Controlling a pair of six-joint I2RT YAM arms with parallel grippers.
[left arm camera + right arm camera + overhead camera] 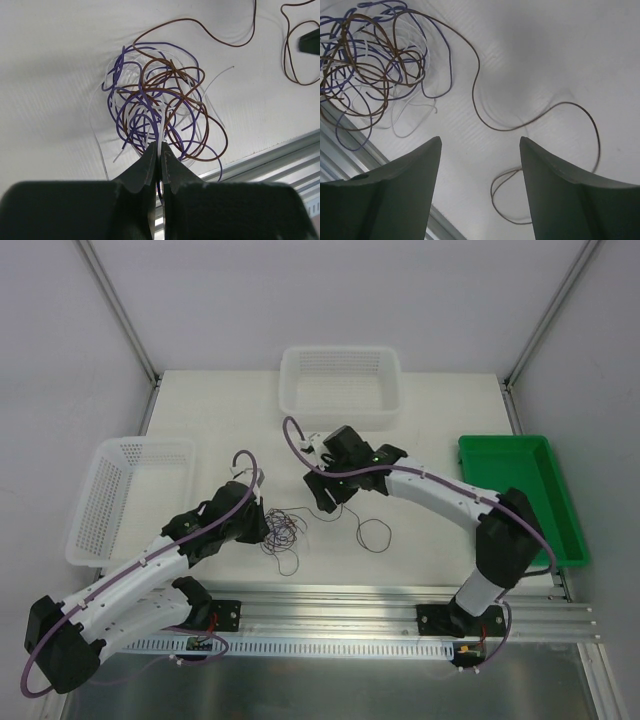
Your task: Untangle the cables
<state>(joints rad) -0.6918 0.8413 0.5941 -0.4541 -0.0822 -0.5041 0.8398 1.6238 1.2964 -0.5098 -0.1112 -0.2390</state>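
Note:
The cables form a small tangle (283, 530) of purple, brown and white wires on the white table, just right of my left gripper (263, 526). In the left wrist view the tangle (157, 107) lies right ahead of my left gripper (160, 150), whose jaws are shut on a white strand, with a purple strand between them too. One brown cable (372, 532) trails loose to the right. My right gripper (330, 498) is open above the table. In the right wrist view my right gripper (480, 142) is empty, with the brown cable (535, 120) ahead and the tangle (370, 55) at upper left.
A white basket (340, 352) stands at the back centre and another (140, 443) at the left. A green tray (505, 440) sits at the right. An aluminium rail (400, 605) runs along the near table edge, close to the tangle.

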